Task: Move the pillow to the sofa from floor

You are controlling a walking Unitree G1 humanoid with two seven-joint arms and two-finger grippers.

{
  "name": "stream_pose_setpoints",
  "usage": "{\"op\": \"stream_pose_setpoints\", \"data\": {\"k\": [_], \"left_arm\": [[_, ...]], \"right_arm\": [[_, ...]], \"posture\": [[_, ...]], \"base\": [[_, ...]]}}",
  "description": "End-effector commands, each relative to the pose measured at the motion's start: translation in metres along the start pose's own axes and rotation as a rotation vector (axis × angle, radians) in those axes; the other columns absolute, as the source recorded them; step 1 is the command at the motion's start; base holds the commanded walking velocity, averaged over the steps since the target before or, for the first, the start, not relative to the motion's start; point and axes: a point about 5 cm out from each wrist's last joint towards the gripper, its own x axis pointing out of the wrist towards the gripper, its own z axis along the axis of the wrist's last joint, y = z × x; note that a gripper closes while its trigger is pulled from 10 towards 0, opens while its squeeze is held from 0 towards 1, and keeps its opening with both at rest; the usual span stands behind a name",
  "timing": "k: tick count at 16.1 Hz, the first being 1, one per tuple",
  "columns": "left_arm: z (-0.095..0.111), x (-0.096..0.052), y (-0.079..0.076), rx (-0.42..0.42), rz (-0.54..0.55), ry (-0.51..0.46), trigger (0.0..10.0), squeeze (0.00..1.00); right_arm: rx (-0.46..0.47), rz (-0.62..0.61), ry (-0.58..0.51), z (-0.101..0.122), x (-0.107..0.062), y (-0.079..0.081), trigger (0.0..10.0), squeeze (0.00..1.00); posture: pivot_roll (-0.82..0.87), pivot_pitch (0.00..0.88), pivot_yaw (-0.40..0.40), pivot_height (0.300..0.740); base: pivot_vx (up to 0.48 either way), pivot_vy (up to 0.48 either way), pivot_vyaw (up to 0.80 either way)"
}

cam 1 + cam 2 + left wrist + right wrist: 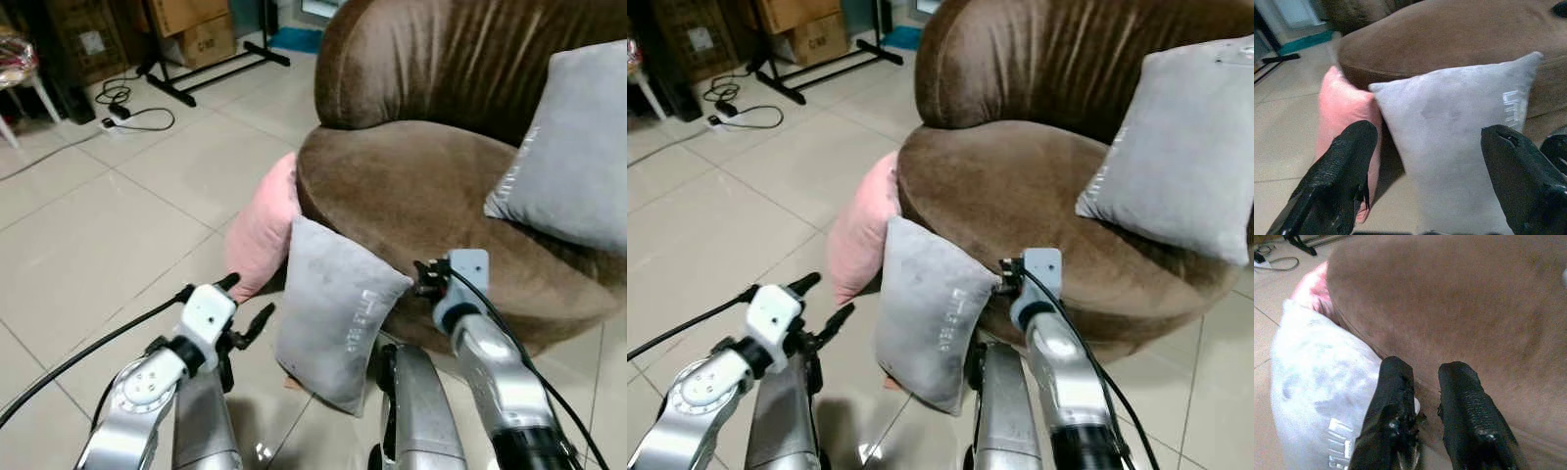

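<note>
A grey pillow (338,313) stands on the tiled floor, leaning against the front of the brown sofa (411,186). Behind it a pink pillow (265,230) also leans on the sofa's base. A second grey pillow (578,166) rests on the sofa seat at the right. My left gripper (245,302) is open, just left of the floor pillow; in the left wrist view its fingers (1347,161) frame the grey pillow (1459,142). My right gripper (1425,369) is at the pillow's upper right corner by the sofa's edge, fingers nearly together with nothing clearly between them.
Open tiled floor (108,245) stretches to the left. At the back left are a black stand's feet (211,73), a power strip with cables (122,113) and cardboard boxes (196,29). A white chair leg (44,98) stands at the far left edge.
</note>
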Motion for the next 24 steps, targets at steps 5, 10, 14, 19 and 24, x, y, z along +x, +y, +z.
{"op": "stream_pose_setpoints", "data": {"k": [5, 10, 14, 19, 24], "left_arm": [[-0.004, -0.001, -0.001, 0.014, -0.051, 0.029, 10.0, 0.00], [-0.007, -0.014, 0.000, 0.012, -0.057, 0.051, 10.0, 0.00], [-0.009, -0.022, -0.002, 0.007, -0.071, 0.070, 10.0, 0.00], [-0.007, -0.028, -0.004, 0.009, -0.082, 0.081, 10.0, 0.00], [-0.006, -0.032, -0.003, 0.008, -0.080, 0.095, 10.0, 0.00]], "right_arm": [[0.068, 0.003, 0.097, -0.017, 0.026, 0.002, 10.0, 1.00], [0.211, -0.024, 0.050, -0.014, 0.038, 0.008, 10.0, 1.00], [0.469, -0.049, 0.099, -0.021, 0.041, 0.013, 10.0, 0.00], [0.596, -0.017, 0.094, -0.027, 0.042, 0.031, 4.9, 0.00], [0.677, -0.002, 0.041, -0.022, 0.044, 0.035, 0.0, 0.00]], "posture": [[0.03, 0.084, -0.018, 0.467], [0.05, 0.141, -0.019, 0.467], [0.07, 0.183, -0.013, 0.467], [0.10, 0.213, -0.015, 0.467], [0.11, 0.215, -0.017, 0.467]], "base": [[0.000, 0.000, 0.00], [0.000, 0.000, 0.00], [0.000, 0.000, 0.00], [0.000, 0.000, 0.00], [0.000, 0.000, 0.00]]}}
